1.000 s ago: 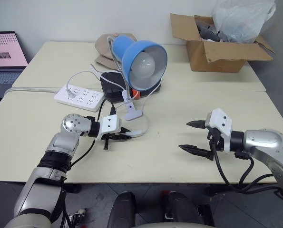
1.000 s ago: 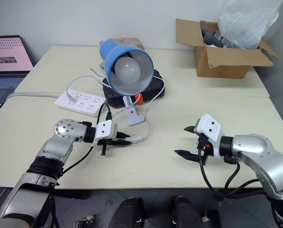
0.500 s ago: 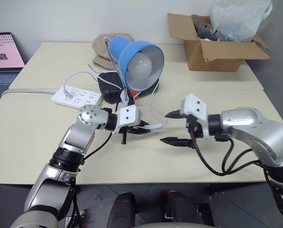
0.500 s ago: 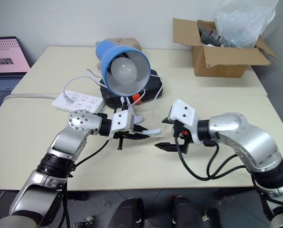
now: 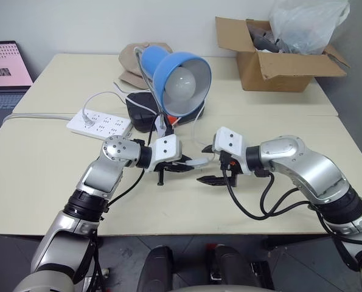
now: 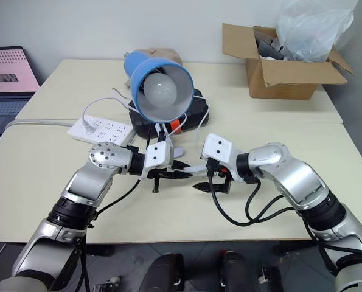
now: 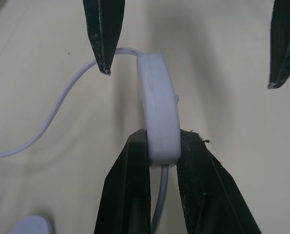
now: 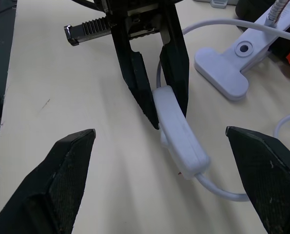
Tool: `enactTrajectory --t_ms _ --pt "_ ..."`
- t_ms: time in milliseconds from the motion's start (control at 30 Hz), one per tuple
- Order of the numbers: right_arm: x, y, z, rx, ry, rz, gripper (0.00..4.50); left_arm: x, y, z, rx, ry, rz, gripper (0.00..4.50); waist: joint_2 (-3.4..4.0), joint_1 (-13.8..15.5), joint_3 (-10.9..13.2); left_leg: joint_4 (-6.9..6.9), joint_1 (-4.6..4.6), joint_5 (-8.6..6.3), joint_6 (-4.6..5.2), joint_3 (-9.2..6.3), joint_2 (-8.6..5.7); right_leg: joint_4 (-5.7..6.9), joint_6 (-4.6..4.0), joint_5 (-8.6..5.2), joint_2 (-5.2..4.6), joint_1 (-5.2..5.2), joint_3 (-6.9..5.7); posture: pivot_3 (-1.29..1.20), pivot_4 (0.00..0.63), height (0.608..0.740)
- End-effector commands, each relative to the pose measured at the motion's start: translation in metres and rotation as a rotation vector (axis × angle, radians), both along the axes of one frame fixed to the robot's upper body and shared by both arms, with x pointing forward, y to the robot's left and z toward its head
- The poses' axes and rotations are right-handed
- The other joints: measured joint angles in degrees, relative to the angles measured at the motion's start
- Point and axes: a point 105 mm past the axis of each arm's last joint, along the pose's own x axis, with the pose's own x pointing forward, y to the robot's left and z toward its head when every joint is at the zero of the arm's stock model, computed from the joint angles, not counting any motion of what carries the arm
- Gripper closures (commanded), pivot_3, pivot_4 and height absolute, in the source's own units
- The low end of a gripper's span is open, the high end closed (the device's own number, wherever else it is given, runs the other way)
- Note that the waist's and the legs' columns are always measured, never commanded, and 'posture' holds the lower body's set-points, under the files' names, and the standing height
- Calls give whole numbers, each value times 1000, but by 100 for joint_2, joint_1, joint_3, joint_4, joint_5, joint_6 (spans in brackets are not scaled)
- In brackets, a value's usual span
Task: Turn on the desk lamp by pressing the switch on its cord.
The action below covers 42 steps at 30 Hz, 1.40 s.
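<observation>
Left wrist view: left claw (image 7: 162, 146) clamps one end of the switch (image 7: 158, 109), a light, rigid, smooth block. Right claw (image 8: 171, 146), spread wide, flanks its free end, the likely place to press.

Silver arms, black joint bands, white wrist housings, black pointed fingers (image 8: 69, 180), looping black cables.

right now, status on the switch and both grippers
Left gripper shut on the switch, held above the table. Right gripper open, fingers either side of it. Lamp unlit. Nothing between.
</observation>
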Motion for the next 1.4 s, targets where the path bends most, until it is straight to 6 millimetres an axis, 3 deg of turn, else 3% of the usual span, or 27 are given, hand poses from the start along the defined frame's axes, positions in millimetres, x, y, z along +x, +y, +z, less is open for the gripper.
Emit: enactTrajectory --t_ms 33,233,733,800,1133,1200,1400 --pt "1 4 8 2 -48 33 0 -3 -4 10 -14 -42 -23 4093 0 0 0 0 0 0 0 0 0 0 0 0 0 0 0 0 150 740" --pt "3 3 5 -5 -52 32 0 -4 -6 12 -21 -48 -29 4093 0 1 0 0 0 0 0 0 0 0 0 0 0 0 0 0 150 740" --pt "12 -1 -5 -64 -95 58 3458 -7 -10 19 -34 -61 -43 4093 0 1 0 0 0 0 -1 1 0 1 0 0 1 0 1 0 150 740" --pt "13 -2 -4 -65 -99 60 3686 -7 -10 19 -32 -63 -42 4093 0 1 0 0 0 0 0 0 -1 1 0 0 1 0 0 0 150 740" --pt "12 1 3 -28 -107 85 3819 -7 -11 19 -33 -71 -45 4093 0 1 0 1 1 1 -1 0 0 2 0 0 1 0 0 0 150 740" --pt "10 3 7 6 -102 90 3128 -8 -10 18 -29 -70 -48 4093 0 1 0 1 1 1 -1 1 0 2 0 0 1 0 0 0 150 740" --pt "9 -2 14 28 -113 89 1927 -9 -10 15 -13 -70 -55 4093 0 4 0 1 1 1 -1 1 0 3 0 0 1 0 0 0 150 740"
